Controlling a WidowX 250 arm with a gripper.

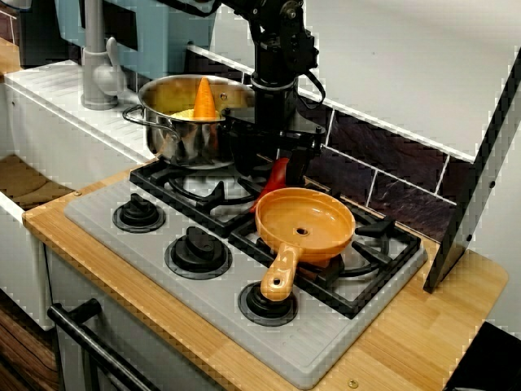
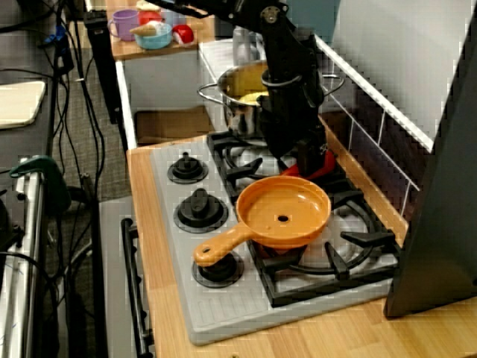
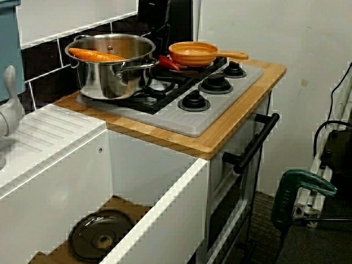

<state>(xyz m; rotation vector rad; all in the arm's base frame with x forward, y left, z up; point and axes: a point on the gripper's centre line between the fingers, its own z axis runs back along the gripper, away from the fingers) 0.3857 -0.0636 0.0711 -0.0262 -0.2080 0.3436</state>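
Observation:
In the view from the front, my black gripper (image 1: 277, 167) is lowered onto the back right burner, its fingers on either side of the upper end of a red toy pepper (image 1: 273, 186). The pepper leans on the grate just behind an orange pan (image 1: 305, 221). From the side view over the stove, the gripper (image 2: 307, 156) hides most of the pepper (image 2: 325, 162), with the pan (image 2: 283, 211) in front. The fingers are wide open. A steel pot (image 1: 181, 134) to the left holds an orange carrot (image 1: 203, 99).
Several black knobs (image 1: 198, 248) line the grey stove's front. A faucet (image 1: 96, 61) and a white sink lie left of the pot; a dark lid (image 3: 102, 239) lies in the sink. A black panel (image 1: 480, 163) leans at the counter's right end. The tiled wall runs close behind the gripper.

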